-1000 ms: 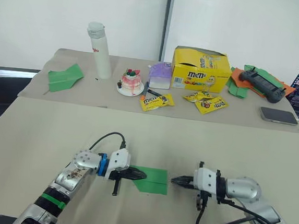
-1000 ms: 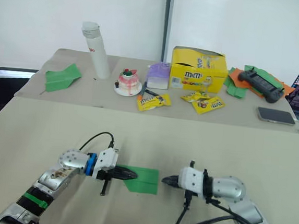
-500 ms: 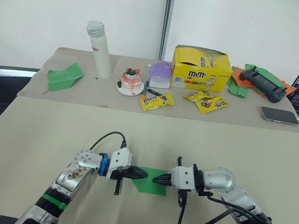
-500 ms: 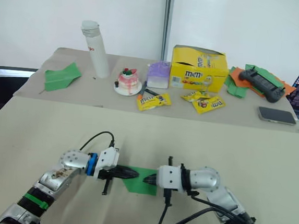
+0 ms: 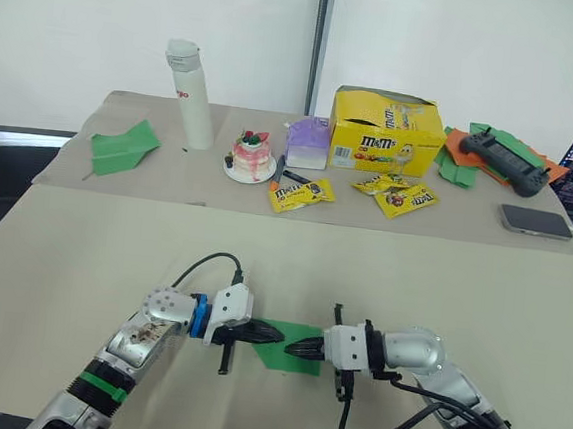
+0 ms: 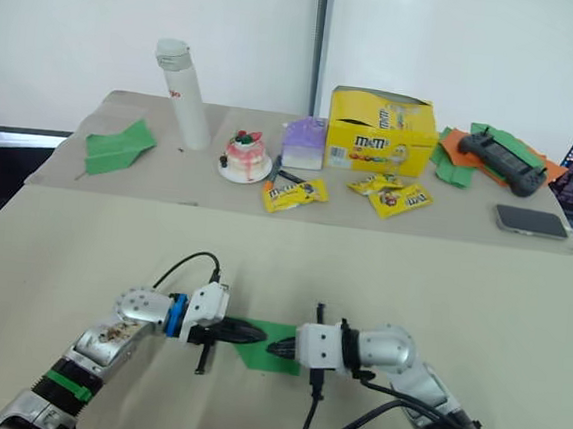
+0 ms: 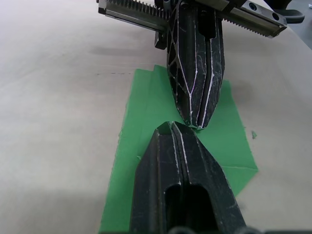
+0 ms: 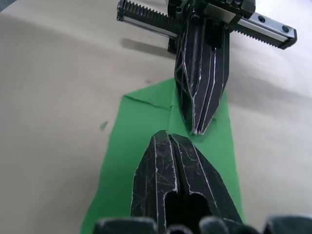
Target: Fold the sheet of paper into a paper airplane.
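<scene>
Both grippers meet tip to tip over the paper (image 5: pixel 290 345), a partly folded green sheet lying flat on the near table (image 5: pixel 82 257). The left gripper (image 5: pixel 262 335) and the right gripper (image 5: pixel 292 349) each have fingers pressed together (tips on the paper, nothing pinched), nearly touching each other.

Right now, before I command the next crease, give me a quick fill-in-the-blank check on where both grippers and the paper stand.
1. Both grippers' fingers are ____, tips facing each other.
2. The left gripper and right gripper meet over the ____ sheet of paper.
3. The sheet lies ____ on the near table.
4. The lookalike green plane sits on the far table beside the white ____.

Missing words: shut; green; flat; bottle
</scene>
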